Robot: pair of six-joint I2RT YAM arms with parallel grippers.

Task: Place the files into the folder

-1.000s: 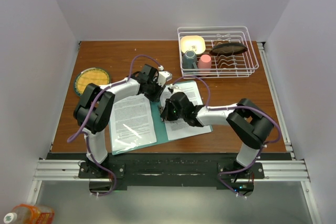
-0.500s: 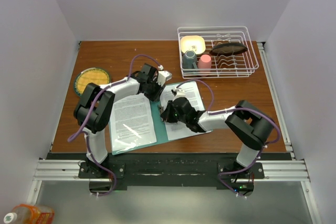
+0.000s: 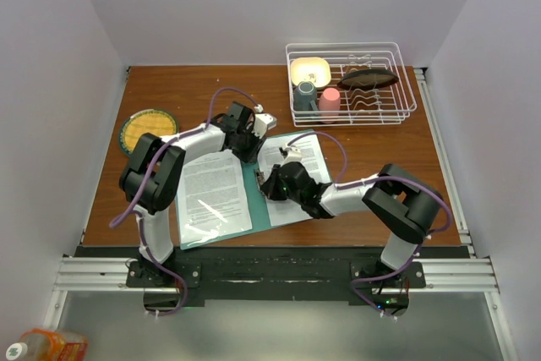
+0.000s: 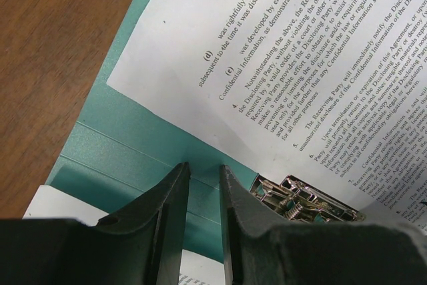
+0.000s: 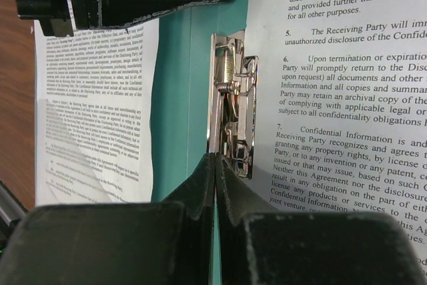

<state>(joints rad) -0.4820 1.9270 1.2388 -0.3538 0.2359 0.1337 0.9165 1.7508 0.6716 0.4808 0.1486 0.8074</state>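
The teal folder (image 3: 260,202) lies open on the table. One printed sheet (image 3: 211,196) covers its left leaf and another (image 3: 303,154) lies on its right leaf. A metal spring clip (image 5: 230,98) sits by the crease, at the right sheet's edge (image 5: 347,98). My right gripper (image 5: 215,158) is shut, empty, with its tips at the clip's near end; it shows in the top view (image 3: 269,185). My left gripper (image 4: 203,168) is open by a narrow gap, empty, just above the bare teal card (image 4: 127,145) beside the clip (image 4: 303,198); it shows in the top view (image 3: 254,148).
A white wire dish rack (image 3: 397,82) stands at the back right with a yellow bowl (image 3: 309,69), a grey cup (image 3: 304,95) and a pink cup (image 3: 330,101). A round yellow-green plate (image 3: 148,128) lies at the left. Walls close in the table.
My right arm's wrist and forearm have slid a little toward the table's near edge. The left arm, the folder and the sheets have not moved.
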